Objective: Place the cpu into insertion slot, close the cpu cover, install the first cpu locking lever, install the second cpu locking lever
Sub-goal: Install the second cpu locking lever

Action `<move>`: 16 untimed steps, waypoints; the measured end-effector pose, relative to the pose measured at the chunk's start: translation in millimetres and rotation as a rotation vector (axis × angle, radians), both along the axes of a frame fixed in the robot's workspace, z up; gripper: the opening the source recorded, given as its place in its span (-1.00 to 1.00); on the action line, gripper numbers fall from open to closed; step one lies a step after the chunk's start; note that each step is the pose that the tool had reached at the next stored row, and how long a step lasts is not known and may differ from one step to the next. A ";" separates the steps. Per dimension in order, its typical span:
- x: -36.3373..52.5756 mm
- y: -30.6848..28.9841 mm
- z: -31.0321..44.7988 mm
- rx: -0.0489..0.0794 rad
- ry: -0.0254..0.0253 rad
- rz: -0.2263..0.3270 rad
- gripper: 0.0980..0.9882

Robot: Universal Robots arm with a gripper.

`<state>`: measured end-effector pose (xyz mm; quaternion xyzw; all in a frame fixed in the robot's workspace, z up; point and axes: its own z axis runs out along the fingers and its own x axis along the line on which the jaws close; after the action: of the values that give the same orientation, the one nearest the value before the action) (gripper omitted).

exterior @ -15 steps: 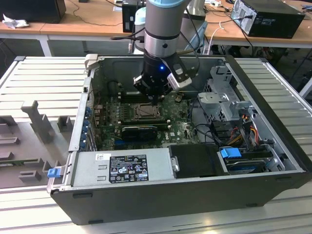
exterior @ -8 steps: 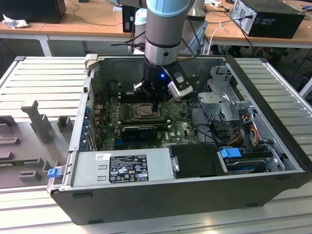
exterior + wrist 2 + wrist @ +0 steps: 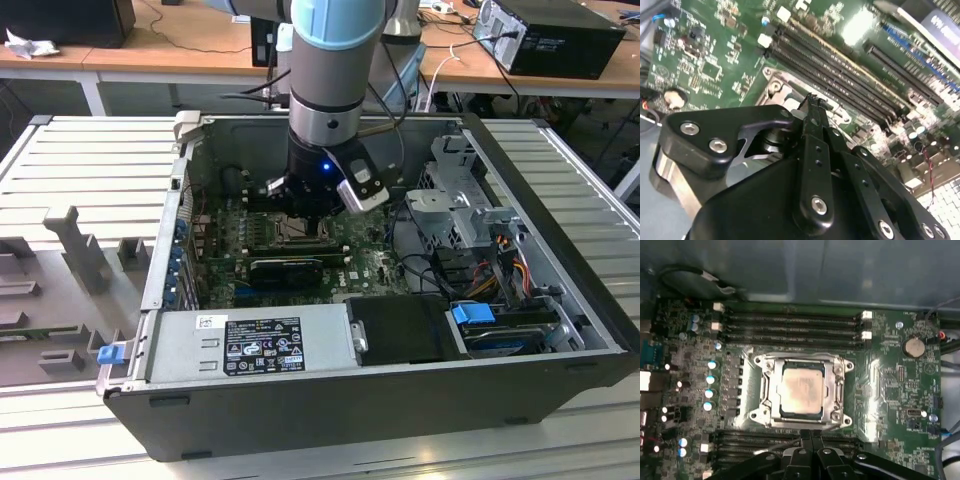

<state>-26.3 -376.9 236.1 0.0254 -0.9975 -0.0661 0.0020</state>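
Observation:
The cpu (image 3: 801, 390), a pale tan-silver square, lies flat in the insertion slot (image 3: 756, 415) on the green board. The silvery cpu cover (image 3: 838, 390) lies down around it, and the chip shows through its window. My gripper (image 3: 810, 437) is shut, with nothing visible between its black fingers, and its tips sit just off one edge of the socket. A thin silvery rod (image 3: 777, 446) runs beside the tips. In the second wrist view my gripper (image 3: 812, 100) hovers close over a corner of the socket's metal rim (image 3: 774, 87). In the exterior view the arm's wrist (image 3: 320, 185) stands over the socket (image 3: 297, 232).
Long black memory slots (image 3: 790, 322) flank the socket on two sides. Blue-topped capacitors (image 3: 711, 385) and a coin cell (image 3: 914, 346) stand nearby. The open case holds a power supply (image 3: 250, 340), a drive cage (image 3: 460, 200) and loose cables (image 3: 500, 260) at the exterior view's right.

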 end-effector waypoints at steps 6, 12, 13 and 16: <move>-18.3 -2.9 -4.0 0.004 -0.0001 0.008 -0.98; -22.8 -3.1 -15.4 0.013 0.0002 0.028 -0.98; -25.9 -3.7 -15.7 0.028 -0.0004 0.028 -0.98; -29.6 -8.2 -16.1 0.046 -0.0005 0.038 -0.98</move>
<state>-55.9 -385.1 220.0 0.0444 -0.9950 -0.0892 0.0024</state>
